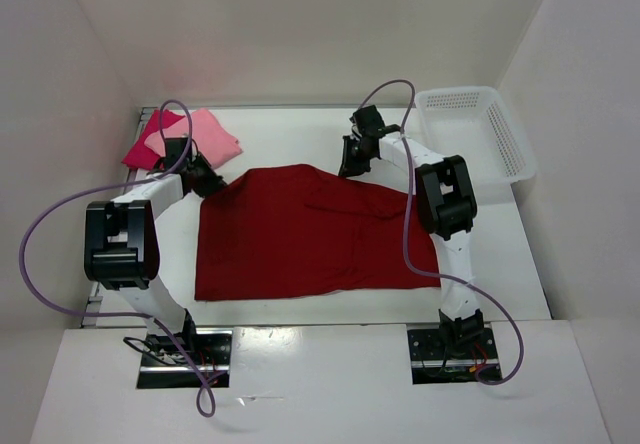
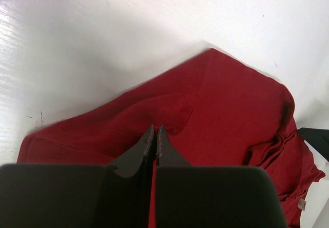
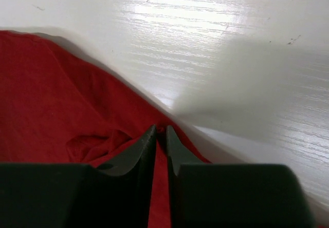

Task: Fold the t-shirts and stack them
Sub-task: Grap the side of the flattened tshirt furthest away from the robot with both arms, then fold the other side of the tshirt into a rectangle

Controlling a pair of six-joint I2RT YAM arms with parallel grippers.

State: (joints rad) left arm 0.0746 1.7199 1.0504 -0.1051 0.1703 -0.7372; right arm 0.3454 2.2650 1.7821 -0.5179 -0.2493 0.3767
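The left fingers (image 2: 153,138) were pressed together, pinching a fold at the edge of the dark red shirt (image 1: 300,234). The rest of it spread away ahead of the tips in soft creases. The right fingers (image 3: 152,136) stood almost together, closed on the shirt's far edge with a strip of cloth between them. Bare tabletop (image 3: 231,58) lay just beyond their tips. From above, the shirt lay flat between the two sets of fingers and out toward the arm bases. The light pink shirt (image 1: 208,136) and the crimson shirt (image 1: 143,151) lay overlapping just behind the left fingers. The basket (image 1: 515,149) sat to the right of the right fingers, well apart.
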